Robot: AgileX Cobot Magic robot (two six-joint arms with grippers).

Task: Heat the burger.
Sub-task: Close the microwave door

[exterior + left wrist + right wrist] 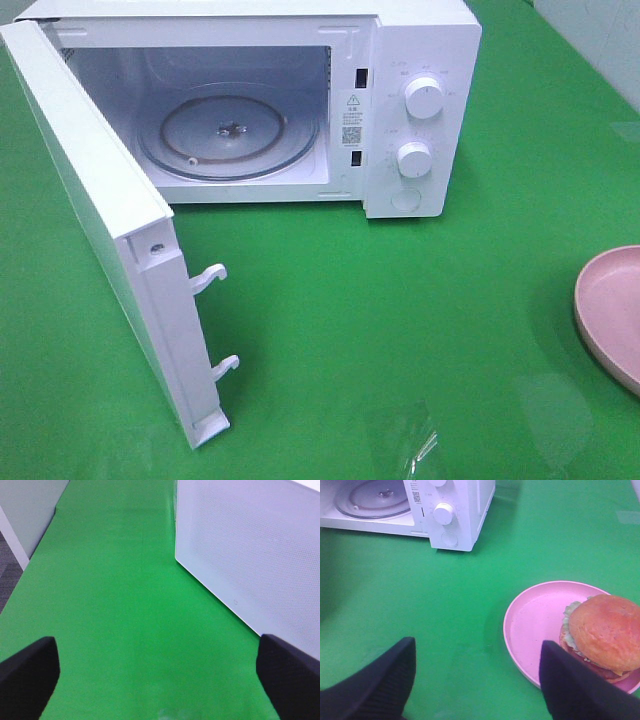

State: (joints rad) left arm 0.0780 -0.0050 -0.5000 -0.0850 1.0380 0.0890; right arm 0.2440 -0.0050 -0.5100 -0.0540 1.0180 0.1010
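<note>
The burger [603, 634] is sitting on the pink plate [537, 620] at the lower right of the right wrist picture, toward the plate's right-hand side, bun dome up and lettuce frilling out beneath it. In the exterior high picture only the plate's rim [600, 300] is showing at the right edge, and the burger itself is falling outside that frame. Nothing is touching the burger.

The right gripper [476, 677] is hanging above the green cloth [470, 580] with its jaws apart and nothing between them; its dark fingers are framing the bottom of the picture, one of them overlapping the plate's near edge in the view. The left gripper [157, 672] is spread wide and empty too, looking along the cloth beside the microwave door [250, 545].

The microwave [420, 100] is standing at the top of the exterior high picture, its door [110, 220] swung fully open toward the lower left and its glass turntable [225, 135] lying bare.

Judging by this, the opening of the oven is done. Picking up the burger or plate, placing it on the turntable, shutting the door and turning the knobs [424, 98] are all remaining.
</note>
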